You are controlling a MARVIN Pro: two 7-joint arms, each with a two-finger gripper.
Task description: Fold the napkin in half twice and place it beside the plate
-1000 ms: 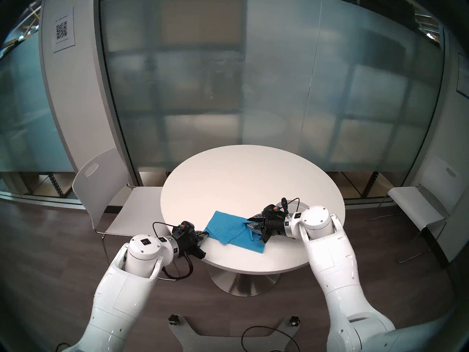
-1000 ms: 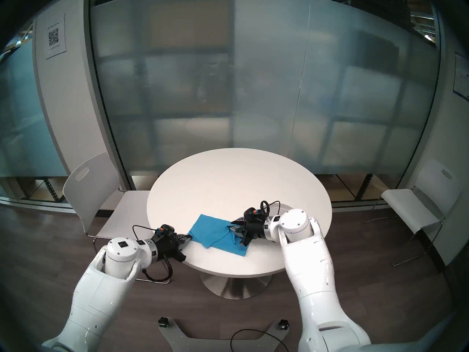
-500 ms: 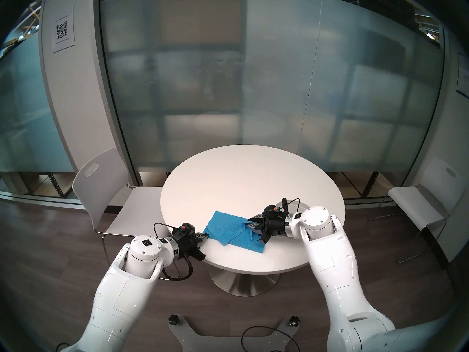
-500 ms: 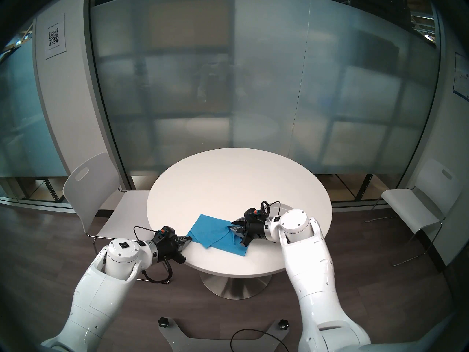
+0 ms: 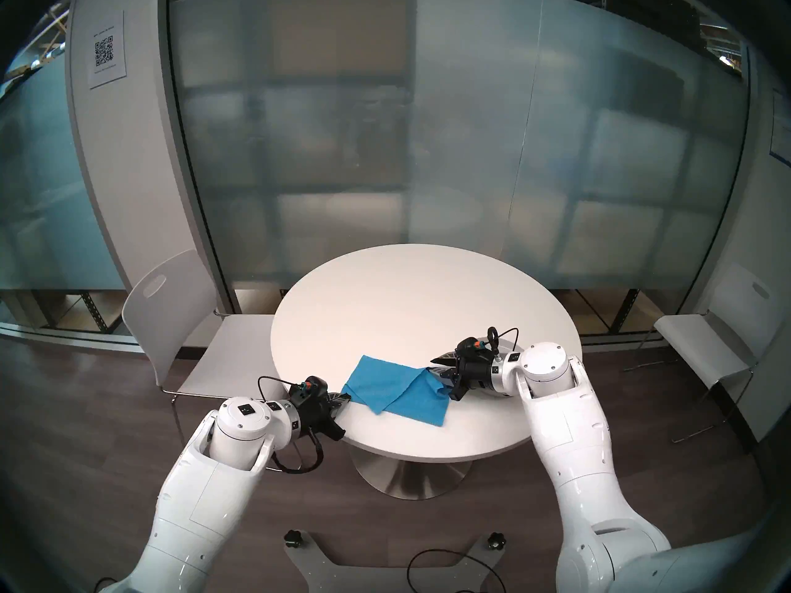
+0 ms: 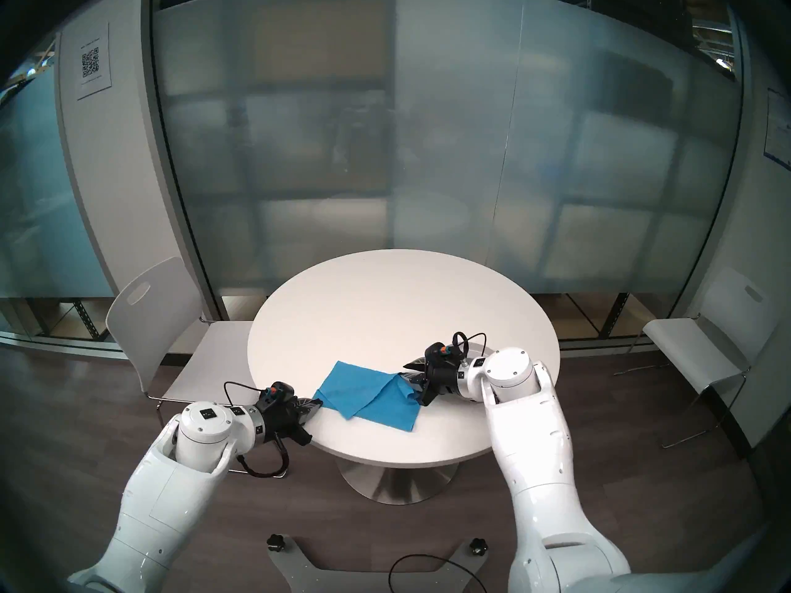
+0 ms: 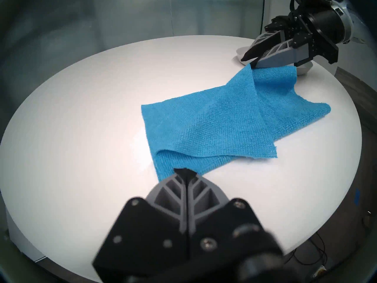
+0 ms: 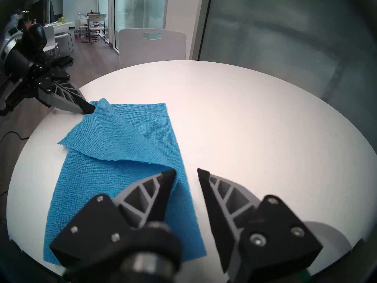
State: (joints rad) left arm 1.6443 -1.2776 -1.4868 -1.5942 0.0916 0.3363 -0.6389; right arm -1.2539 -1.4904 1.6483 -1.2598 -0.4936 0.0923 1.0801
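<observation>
Rightward toward the counter's [image 5: 385, 288] right edge my right claw [image 8: 186, 171] has drawn, parted and empty, while my left claw [image 7: 185, 171], pinched tight on the napkin's [image 7: 224, 121] corner, should lift slowly, keeping edges aligned.

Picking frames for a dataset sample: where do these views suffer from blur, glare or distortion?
Head views: strong fisheye bending, dark rim, napkin sharp. Left wrist: soft glare on the table, left end effector blurred up close. Right wrist: right end effector base blurred.

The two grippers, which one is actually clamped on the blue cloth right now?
The left gripper: its jaws are shut on a corner of the blue cloth. The right gripper stands open, one finger merely touching a raised fold.
</observation>
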